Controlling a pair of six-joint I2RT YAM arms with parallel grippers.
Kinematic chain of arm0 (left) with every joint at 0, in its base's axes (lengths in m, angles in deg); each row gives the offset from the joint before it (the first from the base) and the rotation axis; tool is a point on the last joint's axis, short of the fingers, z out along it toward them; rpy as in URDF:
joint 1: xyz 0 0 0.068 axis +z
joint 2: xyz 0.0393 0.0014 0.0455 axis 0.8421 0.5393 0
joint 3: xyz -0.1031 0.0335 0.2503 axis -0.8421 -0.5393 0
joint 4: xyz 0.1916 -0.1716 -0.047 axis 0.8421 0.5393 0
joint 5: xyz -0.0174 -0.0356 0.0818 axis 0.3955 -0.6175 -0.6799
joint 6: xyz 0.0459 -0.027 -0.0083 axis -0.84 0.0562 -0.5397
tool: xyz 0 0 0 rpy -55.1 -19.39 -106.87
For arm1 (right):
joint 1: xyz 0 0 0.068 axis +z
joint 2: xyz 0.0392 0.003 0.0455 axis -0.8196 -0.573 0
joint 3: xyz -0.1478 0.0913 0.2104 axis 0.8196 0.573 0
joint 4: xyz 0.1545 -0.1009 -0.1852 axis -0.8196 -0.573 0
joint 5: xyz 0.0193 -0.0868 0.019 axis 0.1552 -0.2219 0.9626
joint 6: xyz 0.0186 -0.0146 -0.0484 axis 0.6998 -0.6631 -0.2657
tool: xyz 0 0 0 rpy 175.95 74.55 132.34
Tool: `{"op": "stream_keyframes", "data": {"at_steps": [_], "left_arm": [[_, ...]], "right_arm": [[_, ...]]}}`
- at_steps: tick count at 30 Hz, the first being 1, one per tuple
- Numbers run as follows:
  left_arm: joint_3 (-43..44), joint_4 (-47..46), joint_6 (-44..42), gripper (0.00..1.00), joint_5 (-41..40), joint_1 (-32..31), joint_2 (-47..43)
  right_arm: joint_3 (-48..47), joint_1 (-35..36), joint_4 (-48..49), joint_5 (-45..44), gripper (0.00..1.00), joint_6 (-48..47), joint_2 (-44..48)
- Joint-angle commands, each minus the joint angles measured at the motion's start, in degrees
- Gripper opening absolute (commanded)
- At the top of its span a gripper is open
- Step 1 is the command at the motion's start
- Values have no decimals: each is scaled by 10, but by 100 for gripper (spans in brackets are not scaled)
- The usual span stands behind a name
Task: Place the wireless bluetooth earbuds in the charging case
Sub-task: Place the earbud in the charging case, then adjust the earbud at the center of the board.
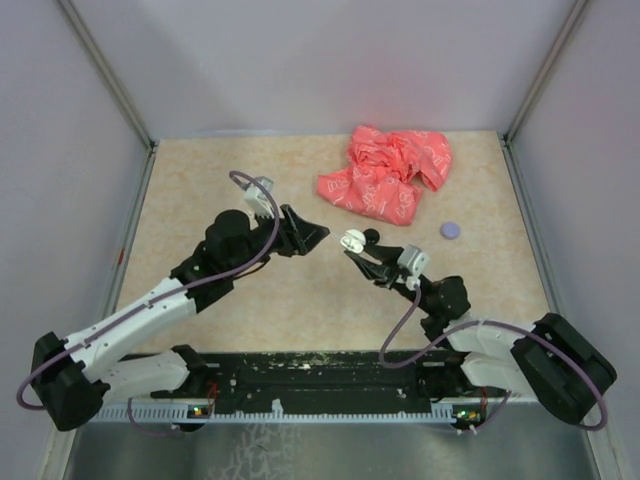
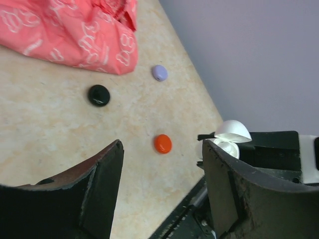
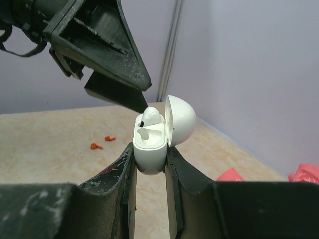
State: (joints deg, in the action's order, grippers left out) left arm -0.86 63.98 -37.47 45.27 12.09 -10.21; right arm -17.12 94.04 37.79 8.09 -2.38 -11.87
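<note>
On the left, the left claw (image 1: 312, 236) points toward the middle of the table (image 1: 200, 180), its jaws spread apart with nothing between them. Just to its right, almost tip to tip with it, the right claw (image 3: 149, 155) is clamped on the white charging case (image 3: 149, 147), held upright above the table with its round lid tipped open to the right. A white earbud (image 3: 152, 115) with a dark tip sits in the case's far slot; the near slot looks bare, though the angle is poor. On the table lie an orange disc (image 2: 163, 143), a black disc (image 2: 98, 95) and, farther right, a purple disc (image 1: 451, 230). A crumpled pink wrapper (image 1: 388, 172) lies at the far side.
</note>
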Motion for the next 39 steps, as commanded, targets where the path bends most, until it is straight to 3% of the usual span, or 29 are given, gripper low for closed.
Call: {"op": "stream_keyframes", "data": {"at_steps": [1, 9, 20, 29, 39], "left_arm": [[38, 90, -79, 71, -95, 3, -14], [59, 156, -143, 76, -169, 62, 44], [56, 109, -154, 74, -208, 185, 171], [122, 81, -164, 63, -197, 254, 332], [203, 72, -179, 51, -181, 292, 449]], "right_arm": [[15, 3, -26, -33, 0, -11, 34], [44, 2, -74, -56, 0, -27, 58], [69, 1, -32, -67, 0, -28, 23], [68, 0, -29, -67, 0, -32, 4], [65, 0, -22, -61, 0, -33, -16]]}}
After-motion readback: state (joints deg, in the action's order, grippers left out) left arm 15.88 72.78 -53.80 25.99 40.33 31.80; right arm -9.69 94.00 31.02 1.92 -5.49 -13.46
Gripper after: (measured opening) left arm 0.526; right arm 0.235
